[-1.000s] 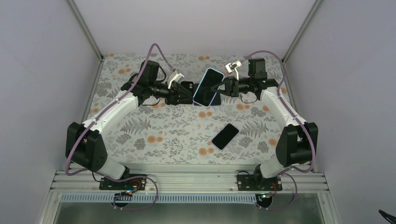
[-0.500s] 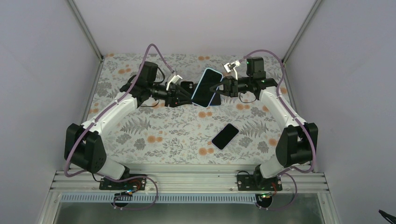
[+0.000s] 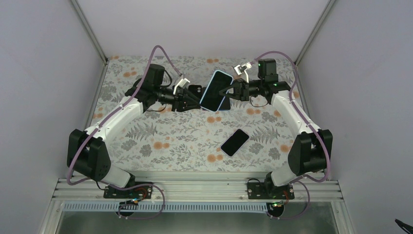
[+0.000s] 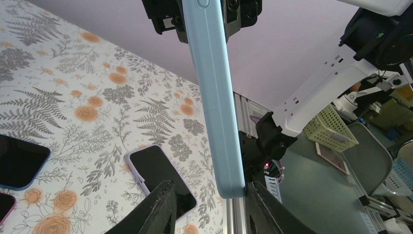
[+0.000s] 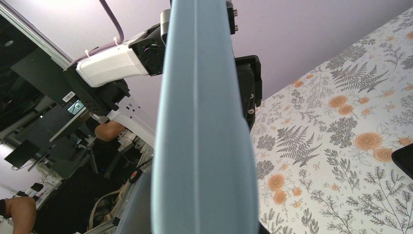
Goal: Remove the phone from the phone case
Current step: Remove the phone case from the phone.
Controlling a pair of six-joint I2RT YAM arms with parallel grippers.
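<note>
Right gripper (image 3: pixel 233 90) clamped on light-blue rectangular phone case (image 4: pixel 214 97), held aloft; left gripper (image 4: pixel 210 184) jaws apart, straddling the case's opposite end.

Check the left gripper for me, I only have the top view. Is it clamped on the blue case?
Observer: No. Left wrist view: left gripper open, its fingers straddling the end of the blue case, one finger clear of it.
Operator: Right side?
Observer: Right gripper shut on the case; its camera shows only the case's edge, fingers hidden.
Operator: Other phone, lying flat, cased?
Observer: Yes, pale lilac case around it.
</note>
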